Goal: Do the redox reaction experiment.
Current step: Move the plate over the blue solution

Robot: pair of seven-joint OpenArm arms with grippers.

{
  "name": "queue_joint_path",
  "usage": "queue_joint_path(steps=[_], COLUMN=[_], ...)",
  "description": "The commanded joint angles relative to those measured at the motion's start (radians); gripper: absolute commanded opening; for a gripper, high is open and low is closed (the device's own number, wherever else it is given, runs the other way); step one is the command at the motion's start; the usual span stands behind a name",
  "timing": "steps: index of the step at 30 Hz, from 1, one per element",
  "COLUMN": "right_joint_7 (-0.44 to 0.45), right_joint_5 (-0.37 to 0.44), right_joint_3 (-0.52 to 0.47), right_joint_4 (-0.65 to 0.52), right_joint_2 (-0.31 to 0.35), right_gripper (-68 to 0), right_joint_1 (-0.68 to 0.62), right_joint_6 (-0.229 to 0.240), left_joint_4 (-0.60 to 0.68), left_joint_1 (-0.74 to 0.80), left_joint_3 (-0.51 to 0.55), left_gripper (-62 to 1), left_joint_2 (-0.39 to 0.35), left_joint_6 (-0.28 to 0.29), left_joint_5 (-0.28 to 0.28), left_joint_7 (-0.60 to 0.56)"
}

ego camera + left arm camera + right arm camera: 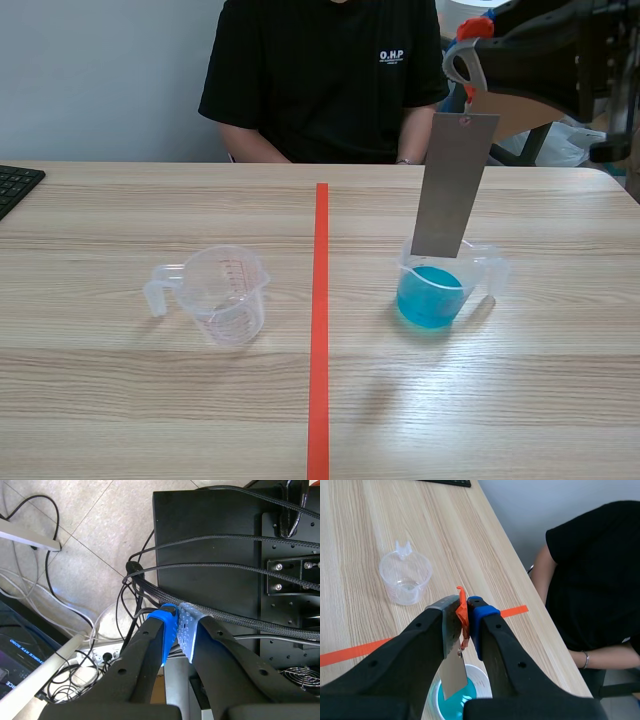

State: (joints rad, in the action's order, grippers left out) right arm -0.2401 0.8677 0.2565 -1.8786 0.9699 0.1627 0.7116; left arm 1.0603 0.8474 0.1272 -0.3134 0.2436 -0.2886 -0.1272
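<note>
Pale wood-grain table (150, 400) w/ an orange-red tape line (318, 330) down its middle. A person (320, 90) in a black T-shirt sits at the far side, forearms at the edge.

Raised over the table, the right gripper (465, 612) has its thick black fingers clamped on a small orange clip (462, 609) — grey pad one side, blue pad the other. Straight below the clip hangs a metal strip (455, 185): flat, thin, dull grey, rectangular, approx. upright w/ a slight tilt. Directly under this gripper stands a measuring cup (487, 265) of clear plastic w/ handle and spout, holding bright blue liquid (430, 297). The strip's lower edge is at the cup's mouth; can't tell if it touches the liquid.

Ahead of this gripper, across the tape line, sits a second cup (215, 293). It has the same shape, red printed graduations, see-through to the wood, and is well apart from the blue one. Far beyond it, a black keyboard (15, 185) at the table edge.

Off the table, the left gripper (178, 625) has its fingers closed together on nothing, blue and clear dotted pads touching. Beneath it are braided black cables (225, 569) over a black perforated panel (210, 530). Beside that lie white cords and a power strip (107, 655) on a tiled floor (85, 555).
</note>
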Motion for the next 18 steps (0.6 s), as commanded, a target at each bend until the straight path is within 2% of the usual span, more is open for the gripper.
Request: queue_joint_path(steps=[1,8,13,18], right_joint_7=[0.023,0.069,0.085,0.098], right_joint_5=[0.008,0.007,0.008,0.007], right_joint_3=[-0.016,-0.016,-0.016,-0.016], right_joint_4=[0.022,0.080,0.103,0.120], right_joint_2=[0.002,0.002,0.002,0.002], right_gripper=[-66.0,-66.0,-66.0,-66.0], right_joint_1=[0.017,0.018,0.023,0.023], right_joint_6=[-0.007,-0.003,0.028,0.034], left_joint_4=[0.012,0.012,0.012,0.012], left_joint_1=[0.003,0.003,0.003,0.003], left_joint_3=[0.005,0.005,0.005,0.005], left_gripper=[-57.5,-57.5,-57.5,-57.5], left_joint_2=[-0.003,-0.003,-0.003,-0.003], left_joint_6=[0.006,0.006,0.006,0.006], left_joint_5=[-0.003,-0.003,-0.003,-0.003], left_joint_7=[-0.006,-0.007,-0.006,-0.006])
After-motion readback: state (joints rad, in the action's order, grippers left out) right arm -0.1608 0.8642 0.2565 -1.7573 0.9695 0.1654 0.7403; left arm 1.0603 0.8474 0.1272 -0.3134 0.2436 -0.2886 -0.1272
